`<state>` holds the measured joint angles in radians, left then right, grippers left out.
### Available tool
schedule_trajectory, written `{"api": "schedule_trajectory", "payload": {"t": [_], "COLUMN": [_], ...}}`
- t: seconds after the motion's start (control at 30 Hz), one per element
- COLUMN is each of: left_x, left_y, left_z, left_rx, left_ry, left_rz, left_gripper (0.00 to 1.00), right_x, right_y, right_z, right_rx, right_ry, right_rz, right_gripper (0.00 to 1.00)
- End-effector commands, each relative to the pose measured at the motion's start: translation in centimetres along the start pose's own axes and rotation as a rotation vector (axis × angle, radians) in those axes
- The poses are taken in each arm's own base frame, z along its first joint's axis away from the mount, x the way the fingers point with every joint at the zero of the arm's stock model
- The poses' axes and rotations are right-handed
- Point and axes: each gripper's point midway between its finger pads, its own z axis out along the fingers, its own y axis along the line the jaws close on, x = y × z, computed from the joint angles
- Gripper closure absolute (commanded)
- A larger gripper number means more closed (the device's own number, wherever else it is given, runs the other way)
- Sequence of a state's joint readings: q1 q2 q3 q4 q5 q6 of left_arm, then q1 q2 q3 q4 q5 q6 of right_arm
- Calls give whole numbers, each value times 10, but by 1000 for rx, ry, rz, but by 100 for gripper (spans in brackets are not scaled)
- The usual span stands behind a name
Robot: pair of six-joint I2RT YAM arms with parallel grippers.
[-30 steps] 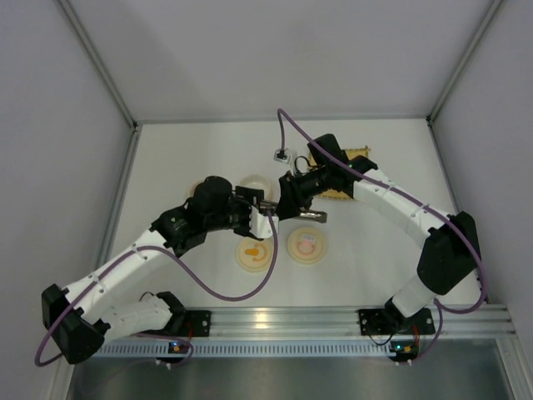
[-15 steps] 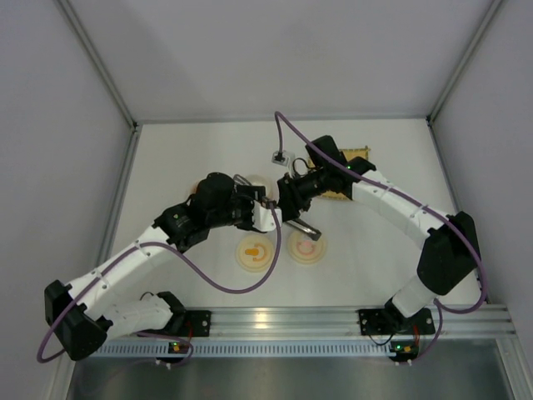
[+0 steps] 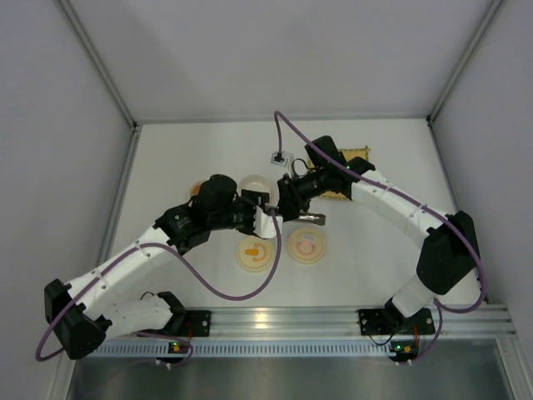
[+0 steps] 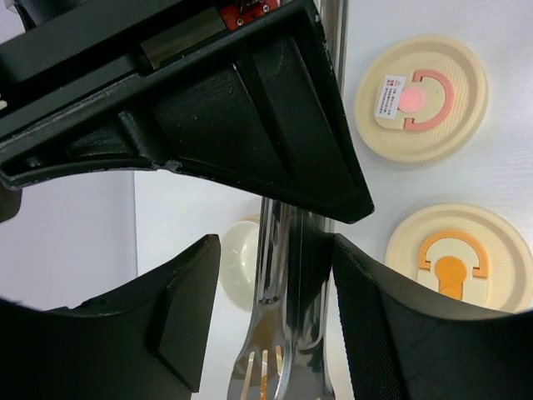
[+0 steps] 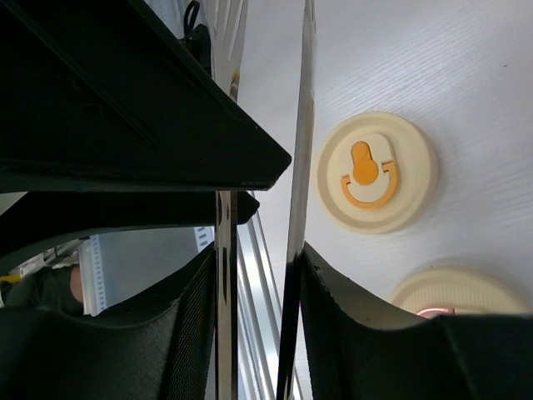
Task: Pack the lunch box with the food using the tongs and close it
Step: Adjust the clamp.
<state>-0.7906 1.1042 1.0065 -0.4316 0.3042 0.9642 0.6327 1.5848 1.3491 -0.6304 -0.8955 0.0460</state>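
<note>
1. Tongs [image 3: 313, 218] - vs a moment ago the free end no longer dips toward the pink lid [image 3: 306, 245]. It's level again, pointing right, held off the surface [image 3: 191, 150] between the bowl [image 3: 254, 183] and the two lids.
2. Right gripper [image 3: 287, 208] is pinching the tongs. Right wrist view shows one tong arm against each finger, so both arms are squeezed toward each other.
3. Left gripper [image 3: 266, 215] is narrowing over the last sec and straddles the same tongs nose-to-nose w/ the right. Left wrist view: metal sits close to one finger w/ a clear gap to the other - so still spread, not clamped.
4. Left wrist has only shifted slightly sideways since a moment ago. That uncovers an orange bit [image 3: 196, 186] beside the left arm, prob the bun, too hidden to confirm.
5. Read: arm-to-arm regrip of the tongs, mid-way. Nothing visible between the tong tips, so no food is picked yet.
6. Tan box-like thing [image 3: 360, 151] behind the right arm is likely the lunch box, mostly hidden. Packing and closing are both still to do, so it's early in the task.
7. Risk: if the right lets go before the left bites, the tongs drop onto the lids.
</note>
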Motion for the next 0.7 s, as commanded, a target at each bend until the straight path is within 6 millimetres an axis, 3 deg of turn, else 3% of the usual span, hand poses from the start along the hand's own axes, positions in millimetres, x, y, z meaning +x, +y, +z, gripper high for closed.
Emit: {"api": "schedule_trajectory", "payload": {"t": [0.0, 0.27, 0.67], "left_x": [-14, -11, -11], "left_y": [10, 3, 0], "left_z": [-4, 3, 4], "left_rx": [-30, -1, 15], "left_ry": [-31, -17, -11], "left_rz": [58, 53, 28], "left_gripper": [39, 41, 53], "right_x": [-16, -13, -9], "right_y": [18, 29, 33], "right_z": [2, 3, 3], "right_rx": [-73, -111, -128], "right_ry": [-25, -18, -11], "right_rz": [-64, -81, -92], "right_gripper": [61, 62, 65]}}
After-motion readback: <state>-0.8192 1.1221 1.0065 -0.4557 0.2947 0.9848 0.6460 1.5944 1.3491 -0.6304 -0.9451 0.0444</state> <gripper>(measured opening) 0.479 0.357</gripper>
